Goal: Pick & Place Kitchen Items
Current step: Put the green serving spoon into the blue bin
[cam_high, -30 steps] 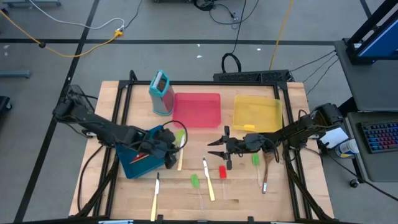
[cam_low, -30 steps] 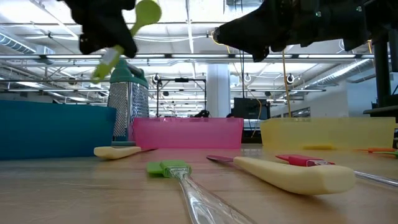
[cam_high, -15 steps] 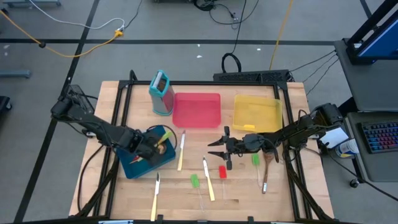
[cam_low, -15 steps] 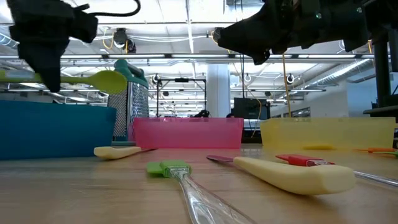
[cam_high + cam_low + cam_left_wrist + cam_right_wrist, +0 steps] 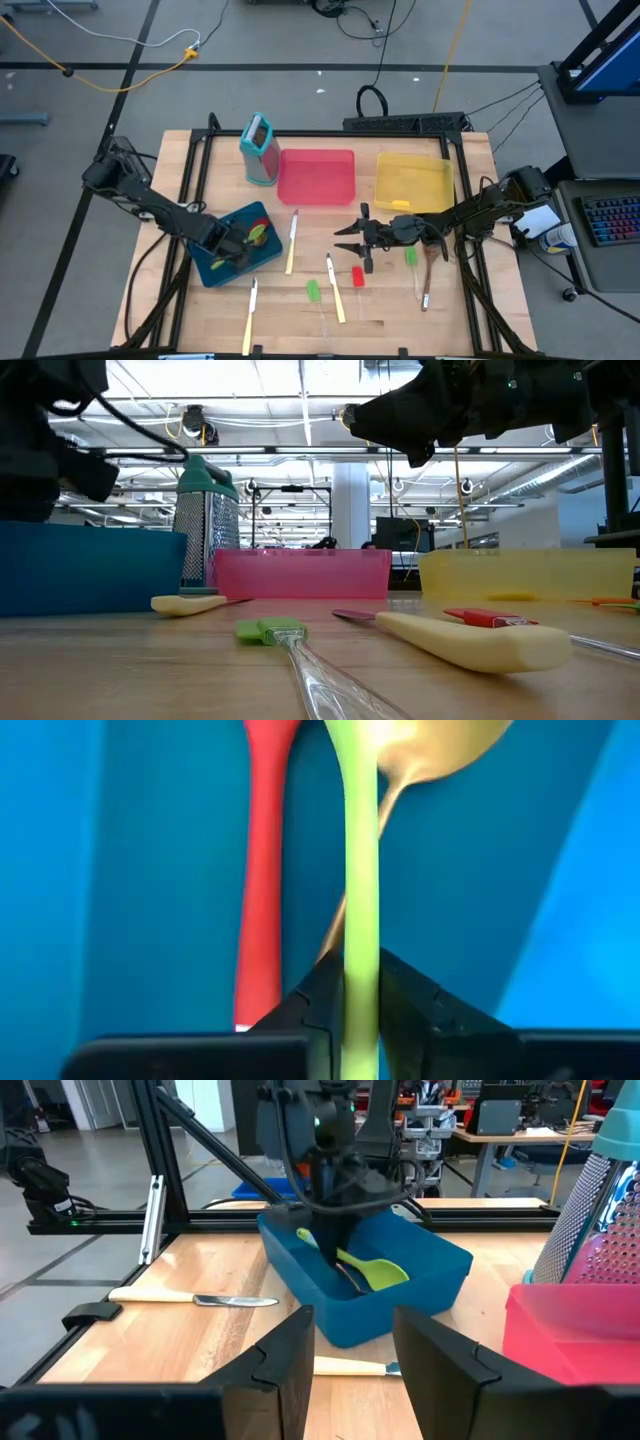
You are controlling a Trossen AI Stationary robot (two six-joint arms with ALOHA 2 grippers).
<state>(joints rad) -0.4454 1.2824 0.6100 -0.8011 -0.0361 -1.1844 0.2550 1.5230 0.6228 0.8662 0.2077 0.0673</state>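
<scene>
The green spoon (image 5: pixel 360 900) is the utensil in play: its slim handle runs straight up the middle of the left wrist frame, pinched between the left gripper's (image 5: pixel 358 1005) two dark fingers, which are nearly closed around it. Just beside it on the blue tray's floor lie a red spoon handle (image 5: pixel 262 870) to its left and a gold-coloured metal spoon (image 5: pixel 430 755) whose bowl shows at the upper right of that frame. In the high view the left gripper (image 5: pixel 232 246) sits inside the blue tray (image 5: pixel 215 270) at lower left of the table, with the green spoon's bowl (image 5: pixel 259 236) showing toward the tray's upper right corner. The right wrist view shows the same from across the table: the green bowl (image 5: pixel 378 1270) resting in the tray under the dark left gripper.

The right gripper (image 5: pixel 345 238) hovers near the table's centre, its fingers spread apart and holding nothing. Below it lie a red piece (image 5: pixel 357 276), a cream-handled knife (image 5: pixel 335 294) and a green spatula (image 5: pixel 313 291); another cream-handled knife (image 5: pixel 291 243) lies just right of the blue tray, and a third (image 5: pixel 249 322) near the lower left edge.

No brand, label or writing can be read on any item.
</scene>
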